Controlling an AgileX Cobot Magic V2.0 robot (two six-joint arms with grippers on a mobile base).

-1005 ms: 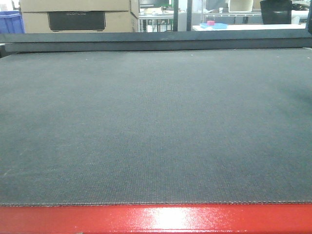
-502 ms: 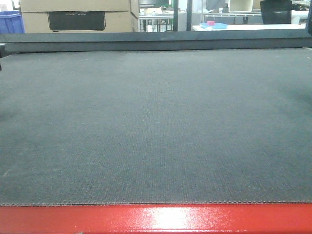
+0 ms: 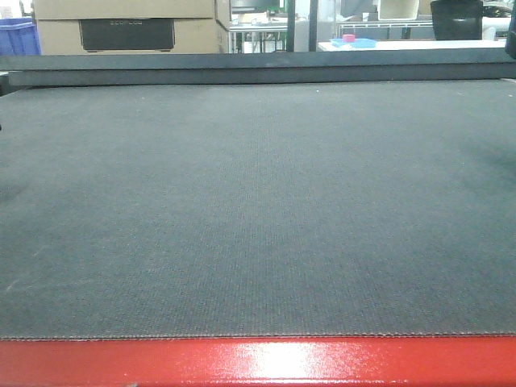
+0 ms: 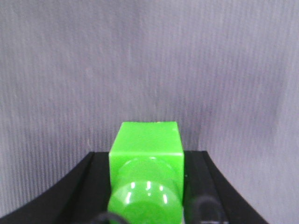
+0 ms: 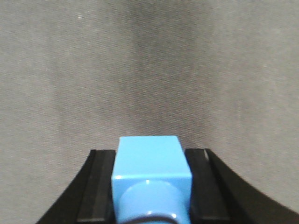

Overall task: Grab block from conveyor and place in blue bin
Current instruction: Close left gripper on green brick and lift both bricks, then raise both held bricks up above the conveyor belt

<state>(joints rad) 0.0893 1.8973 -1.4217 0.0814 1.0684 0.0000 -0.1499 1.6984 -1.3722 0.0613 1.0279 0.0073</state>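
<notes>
Exterior front-facing. A: conveyor shows no block anywhere on the belt; red frame at 6 o'clock. Blue crate at 10 o'clock, well beyond the far edge. It may be the blue bin, unconfirmed.

B: Wrist views?

A: Left gripper: green cube at 6 o'clock, seated between the black fingers and touching both. Right gripper: blue cube in the same seat. Cannot tell whether either hand is clamped on a carried block or the cubes are part of the hands (identical seating in both makes me doubt). Only belt weave shows beneath each.

B: So what is the step?

A: My reading: stand-by over the belt for a block. To do it well, stay low and level and let the block reach 12 o'clock in a wrist view. Square the fingers to its flat faces, descend slightly ahead of its travel, and close only once it sits between the pads.
</notes>
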